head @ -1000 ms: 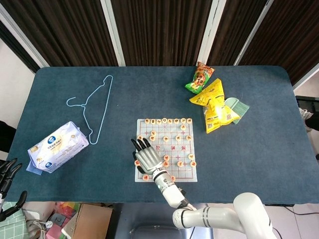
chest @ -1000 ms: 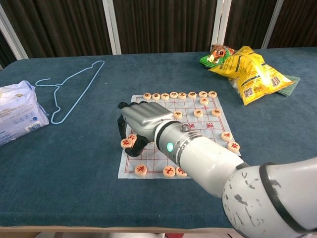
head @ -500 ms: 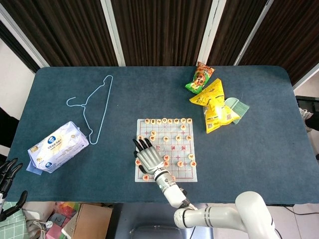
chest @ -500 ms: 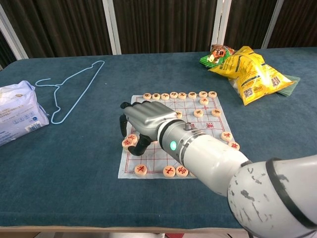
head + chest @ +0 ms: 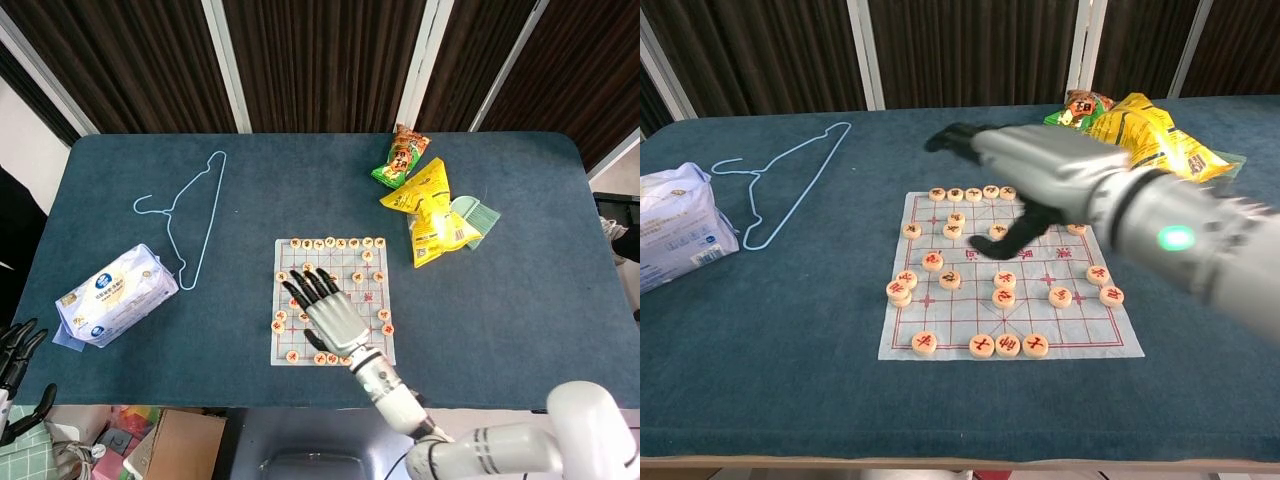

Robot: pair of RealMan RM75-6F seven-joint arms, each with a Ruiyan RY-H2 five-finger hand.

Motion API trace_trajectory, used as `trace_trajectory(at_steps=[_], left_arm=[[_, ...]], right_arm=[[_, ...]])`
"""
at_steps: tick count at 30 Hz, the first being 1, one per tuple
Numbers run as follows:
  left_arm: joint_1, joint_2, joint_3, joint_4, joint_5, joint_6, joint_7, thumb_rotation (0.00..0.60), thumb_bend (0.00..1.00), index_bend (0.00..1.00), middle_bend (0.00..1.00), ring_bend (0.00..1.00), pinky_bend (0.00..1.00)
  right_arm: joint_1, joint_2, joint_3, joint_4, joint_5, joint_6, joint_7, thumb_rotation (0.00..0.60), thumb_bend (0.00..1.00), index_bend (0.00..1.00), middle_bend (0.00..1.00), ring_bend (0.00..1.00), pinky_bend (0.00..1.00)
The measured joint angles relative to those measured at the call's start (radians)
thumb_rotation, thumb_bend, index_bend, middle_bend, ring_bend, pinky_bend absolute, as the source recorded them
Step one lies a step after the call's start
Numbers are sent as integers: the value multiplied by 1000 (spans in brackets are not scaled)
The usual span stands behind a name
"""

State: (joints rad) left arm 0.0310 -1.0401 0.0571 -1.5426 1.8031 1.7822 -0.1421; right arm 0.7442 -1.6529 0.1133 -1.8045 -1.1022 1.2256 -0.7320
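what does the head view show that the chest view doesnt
Only the head view shows the left hand, idle off the table's near-left corner, and the green brush by the snack bags. Only the chest view shows pieces the right hand hides from above. Both show that hand open above the chess board, the blue hanger, the tissue pack and the yellow bags.

We record: one table (image 5: pixel 140 150) with dark blue cloth top and rounded corners; dark brown slatted wall panels (image 5: pixel 320 60) behind, split by white uprights (image 5: pixel 225 60); a cardboard box (image 5: pixel 185 445) on the floor below; even light.
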Motion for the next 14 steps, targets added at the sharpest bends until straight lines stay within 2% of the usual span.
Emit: trace_trajectory(at_steps=[2,3,6,7,10,12,14], left_arm=[[2,-3,-4,-1,-5,2,8,600,428,0,0,0,55],[3,-4,-4,-2,-7,1,13,600,428,0,0,0,55],[3,-9,-6,-8,-13,-8,40,600,430,0,0,0,55],[2,-11,-6,-12,-16,-15,55,600,431,0,0,0,55],[1,-17,-5,-28,-24,-39,95,600,432,0,0,0,55],[0,-20,-5,-36,-28,-47,107,600,432,0,0,0,55],[-1,-22,-5,-41,-28,-52,121,600,432,0,0,0,55]], right_arm=[[-69,112,-73,-77,-59,75,4,600,389,0,0,0,0],[-124,187,-131,-110,-106,136,15,600,383,0,0,0,0],[-289,328,-279,-124,-228,312,94,600,381,0,0,0,0],[-341,351,-314,-111,-258,367,132,600,380,0,0,0,0],[-501,382,-375,-20,-332,522,277,600,380,0,0,0,0],[-571,395,-400,54,-384,583,357,600,379,0,0,0,0],[-600,404,-413,95,-428,608,394,600,379,0,0,0,0]])
